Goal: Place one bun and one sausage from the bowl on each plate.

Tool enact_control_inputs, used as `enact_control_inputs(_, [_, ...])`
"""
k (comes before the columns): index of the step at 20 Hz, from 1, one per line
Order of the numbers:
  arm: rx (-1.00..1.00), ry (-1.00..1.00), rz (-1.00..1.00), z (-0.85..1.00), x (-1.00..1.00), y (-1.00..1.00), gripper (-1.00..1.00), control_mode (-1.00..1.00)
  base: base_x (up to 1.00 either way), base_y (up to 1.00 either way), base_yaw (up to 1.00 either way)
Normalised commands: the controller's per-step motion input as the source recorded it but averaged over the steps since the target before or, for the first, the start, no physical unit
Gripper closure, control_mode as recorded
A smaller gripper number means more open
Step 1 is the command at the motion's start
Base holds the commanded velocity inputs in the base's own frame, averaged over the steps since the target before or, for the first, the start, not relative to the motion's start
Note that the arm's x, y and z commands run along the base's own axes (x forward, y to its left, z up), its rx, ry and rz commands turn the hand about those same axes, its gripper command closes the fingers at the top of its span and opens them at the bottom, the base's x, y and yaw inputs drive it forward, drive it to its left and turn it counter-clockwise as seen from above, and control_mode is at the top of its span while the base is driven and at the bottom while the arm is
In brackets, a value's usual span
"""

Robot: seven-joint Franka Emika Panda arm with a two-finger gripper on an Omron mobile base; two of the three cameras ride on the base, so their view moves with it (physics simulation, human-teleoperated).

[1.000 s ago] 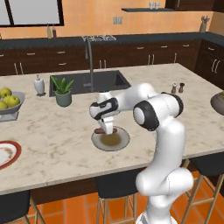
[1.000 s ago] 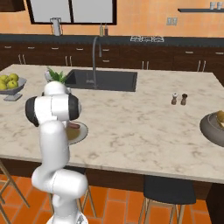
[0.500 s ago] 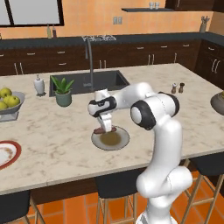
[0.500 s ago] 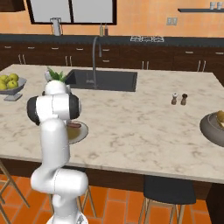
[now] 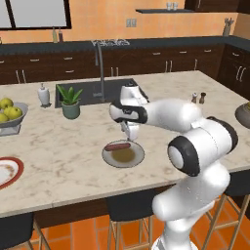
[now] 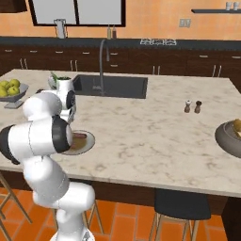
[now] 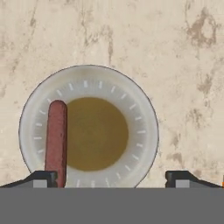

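The grey plate (image 5: 133, 158) with an olive-brown centre lies on the island counter in front of the arm. One reddish sausage (image 5: 117, 145) rests on its far rim. My gripper (image 5: 128, 135) hangs just above the plate, open, nothing held. In the hand view the sausage (image 7: 57, 138) lies along the left rim of the plate (image 7: 141, 109), beside one fingertip (image 7: 42, 179); my gripper (image 7: 111, 179) is spread wide. The white red-rimmed plate (image 5: 6, 172) sits at the far left edge. The stone bowl (image 6: 228, 140) with a bun (image 6: 235, 126) stands at the far right.
A pale bowl of yellow-green apples (image 5: 8, 115), a soap dispenser (image 5: 44, 94) and a potted plant (image 5: 71, 101) stand at the back left. The sink (image 5: 105, 90) with its tall tap lies behind the plate. Salt and pepper shakers (image 5: 198, 97) stand toward the right.
My gripper has gone from shut to wide open and let go of the sausage, which now lies on the grey plate. The hand has lifted slightly.
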Motion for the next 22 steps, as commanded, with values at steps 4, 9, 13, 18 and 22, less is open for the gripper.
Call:
enact_control_inputs(4, [0.12,-0.19,0.0,0.96,-1.0,-0.6,-1.0,-1.0,0.0,0.0,0.0])
enact_control_inputs(9, [0.17,-0.01,0.0,1.0,-0.92,-0.34,-1.0,-1.0,0.0,0.0,0.0])
enact_control_inputs(13, [0.18,0.06,0.01,1.0,-0.29,-0.01,-1.0,-1.0,0.0,0.0,0.0])
enact_control_inputs(18, [0.0,0.04,0.15,1.0,-0.41,-0.01,-1.0,-1.0,0.0,0.0,0.0])
enact_control_inputs(22, [-0.13,0.0,0.27,0.95,-0.74,0.0,-1.0,-1.0,0.0,0.0,0.0])
